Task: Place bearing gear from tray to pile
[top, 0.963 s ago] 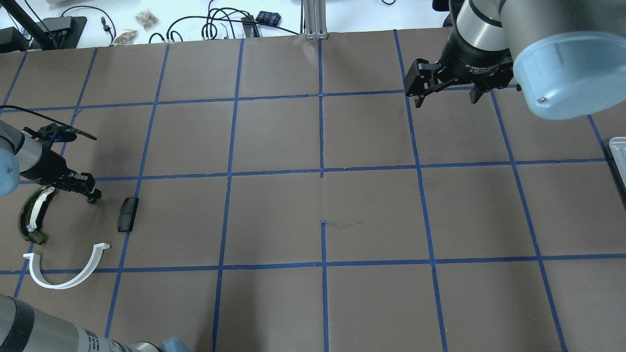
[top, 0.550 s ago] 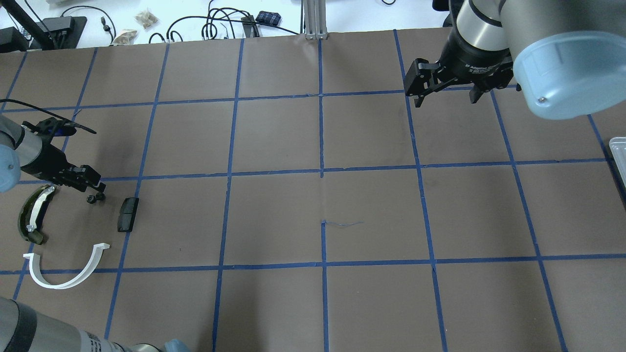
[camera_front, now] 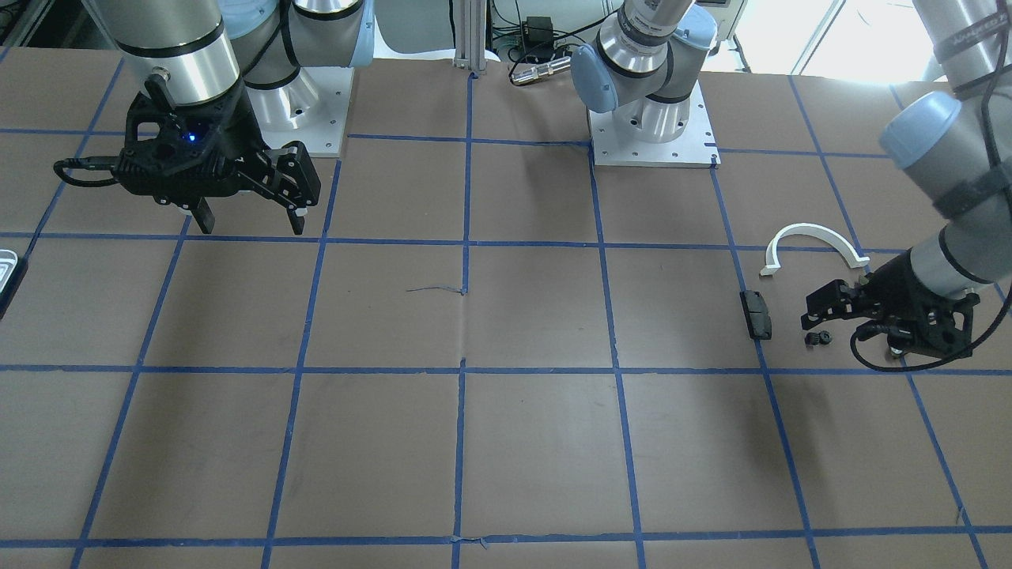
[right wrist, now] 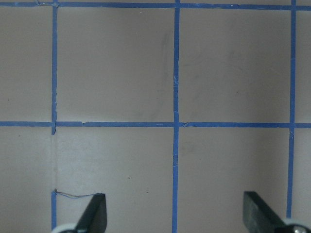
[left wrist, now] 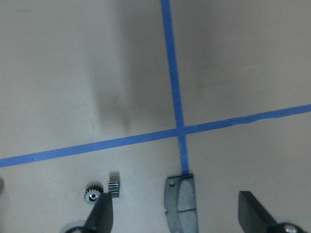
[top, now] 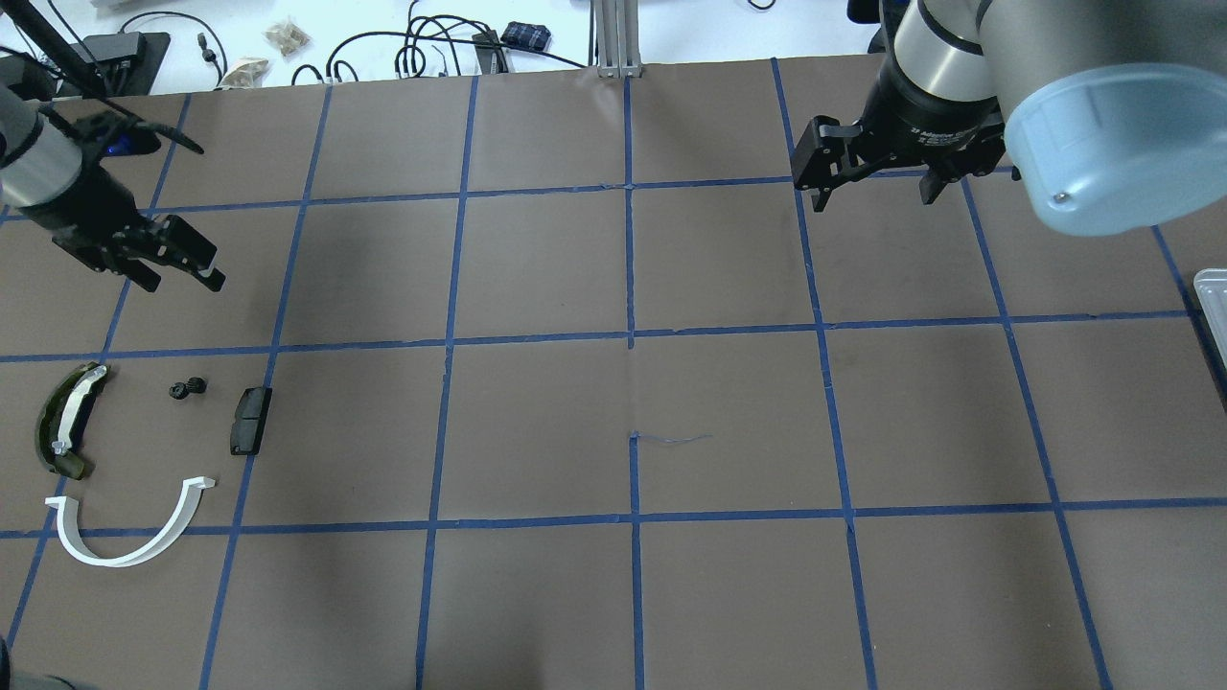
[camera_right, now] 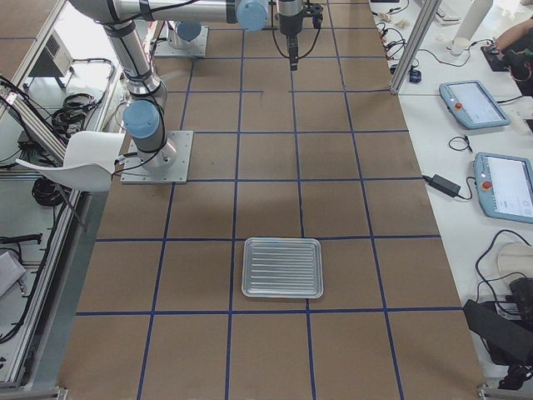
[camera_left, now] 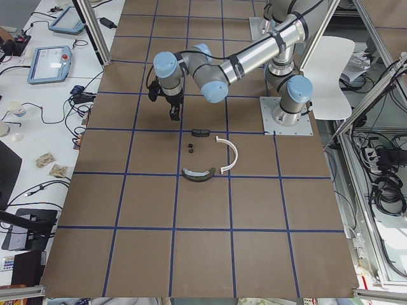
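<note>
— Bearing gear (top: pixel 189 388) sits in the pile (top: pixel 115 559), between olive piece (top: pixel 63 422) and black block (top: pixel 250 420); left gripper (top: pixel 185 281) hangs empty, jaws wide.
— Job looks done: right gripper (top: pixel 874 199) idles, jaws wide, tray (camera_right: pixel 282 267) far right.

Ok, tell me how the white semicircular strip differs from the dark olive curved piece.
The white semicircular strip is plain white, thin and bent into a wide half ring; the dark olive curved piece carries a white insert, is thicker and bows more shallowly. Both lie on the brown table, apart.
</note>
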